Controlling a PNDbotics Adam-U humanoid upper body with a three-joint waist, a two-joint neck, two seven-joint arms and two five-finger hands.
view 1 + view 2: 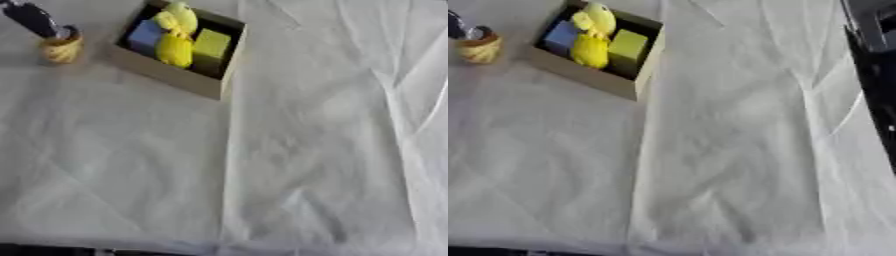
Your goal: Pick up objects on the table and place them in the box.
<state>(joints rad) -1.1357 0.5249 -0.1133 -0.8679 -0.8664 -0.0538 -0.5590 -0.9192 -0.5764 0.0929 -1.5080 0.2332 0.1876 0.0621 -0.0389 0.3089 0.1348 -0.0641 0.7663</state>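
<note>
A shallow cardboard box (166, 75) stands at the upper left of the white cloth. Inside it lie a blue block (145, 34), a yellow-green block (211, 44) and two rounded yellow toys (174, 50). Left of the box, a small tan and yellow cup-shaped object (60, 49) sits on the cloth. A black part of my left hand (33, 19) comes in from the top left corner, and its tip meets the top of that object. The rest of the hand is cut off by the picture's edge. Part of my right hand shows at the top right of the right eye view.
A wrinkled white cloth (289, 150) covers the table. The dark part of my right hand, over the cloth's right side, shows in the right eye view. The front edge runs along the bottom.
</note>
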